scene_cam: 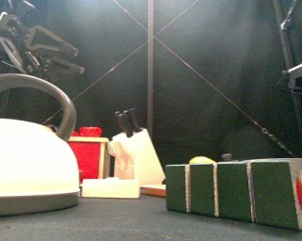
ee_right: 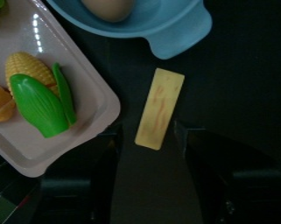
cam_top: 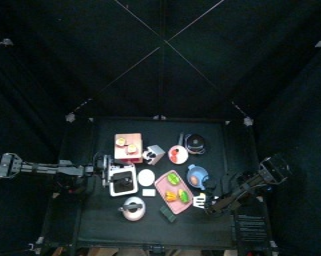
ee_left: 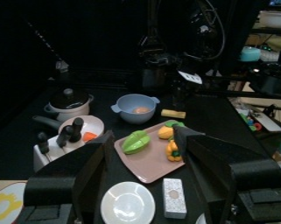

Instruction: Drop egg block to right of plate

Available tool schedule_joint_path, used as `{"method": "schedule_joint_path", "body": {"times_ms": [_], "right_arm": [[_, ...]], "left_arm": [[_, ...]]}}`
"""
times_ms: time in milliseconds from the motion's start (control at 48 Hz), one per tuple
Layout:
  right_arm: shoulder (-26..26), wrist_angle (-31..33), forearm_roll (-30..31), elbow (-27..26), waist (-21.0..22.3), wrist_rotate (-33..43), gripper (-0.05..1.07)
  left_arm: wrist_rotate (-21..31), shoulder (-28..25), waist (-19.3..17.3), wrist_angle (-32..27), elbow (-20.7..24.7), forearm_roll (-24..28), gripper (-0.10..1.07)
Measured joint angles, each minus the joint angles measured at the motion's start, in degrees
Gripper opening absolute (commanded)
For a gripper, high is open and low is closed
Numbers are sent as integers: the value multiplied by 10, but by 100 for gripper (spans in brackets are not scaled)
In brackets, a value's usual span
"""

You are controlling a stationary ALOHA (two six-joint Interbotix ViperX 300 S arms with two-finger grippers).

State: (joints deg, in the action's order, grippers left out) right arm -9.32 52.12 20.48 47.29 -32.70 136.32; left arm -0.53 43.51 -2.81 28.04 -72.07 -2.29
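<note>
A flat cream piece with a yellow centre [ee_left: 3,205], seemingly half of a red-skinned toy fruit, lies at the edge of the left wrist view, beside the left jaw. The white plate [ee_left: 129,203] [cam_top: 147,177] lies bare between the spread jaws of my left gripper [ee_left: 143,171] [cam_top: 109,175], which is open and empty. A white block [ee_left: 174,197] lies against the plate's side. My right gripper [ee_right: 154,153] [cam_top: 216,200] is open and empty, just above a yellow wooden stick [ee_right: 160,107].
A pink tray [ee_left: 149,157] [ee_right: 60,131] holds corn and vegetables. A blue bowl [ee_right: 166,31] [cam_top: 199,176], knife block [scene_cam: 135,151], red box [scene_cam: 90,155], pale pot with a black lid [cam_top: 192,143], frying pan [cam_top: 179,155] and kettle [scene_cam: 27,151] crowd the table.
</note>
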Motion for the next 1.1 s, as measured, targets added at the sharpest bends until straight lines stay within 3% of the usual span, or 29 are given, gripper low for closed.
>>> {"method": "schedule_joint_path", "body": {"times_ms": [583, 1104], "right_arm": [[1, -35, 3, 6, 3, -10, 90], [2, -61, 56, 5, 6, -11, 90]], "left_arm": [[0, 0, -1, -1, -1, -1, 91], [0, -1, -1, -1, -1, -1, 91]]}}
